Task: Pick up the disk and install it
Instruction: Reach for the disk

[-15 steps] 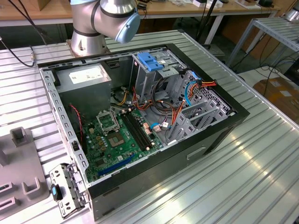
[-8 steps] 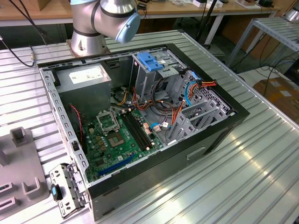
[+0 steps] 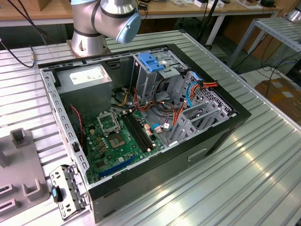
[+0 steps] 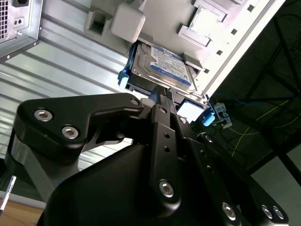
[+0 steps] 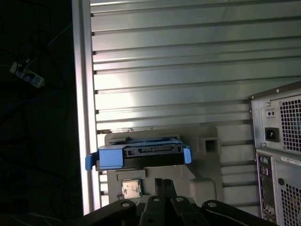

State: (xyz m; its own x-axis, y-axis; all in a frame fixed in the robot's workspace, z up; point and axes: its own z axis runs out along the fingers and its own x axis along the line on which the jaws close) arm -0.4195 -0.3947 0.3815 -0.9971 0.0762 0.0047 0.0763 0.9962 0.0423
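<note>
The disk [image 5: 138,155] is a grey metal drive in a bright blue carrier. It rests on a grey holder plate [image 5: 207,186] near the edge of the ribbed metal table. In the second wrist view the disk [image 4: 162,66] shows its labelled top face, with blue rail ends at its sides. My gripper [image 5: 163,181] hovers well above the disk and does not touch it. Its black fingers are shut together with nothing between them. In the second wrist view my gripper [image 4: 160,92] points at the disk's near edge.
The open computer case [image 3: 216,136] lies on the table, with the motherboard [image 3: 117,136], loose cables and a metal drive cage with a light-blue latch [image 3: 151,61]. The case's rear panel [image 5: 277,155] stands beside the holder plate. A small chip [image 5: 130,188] sits on the plate. The table edge [image 5: 80,94] drops off close by.
</note>
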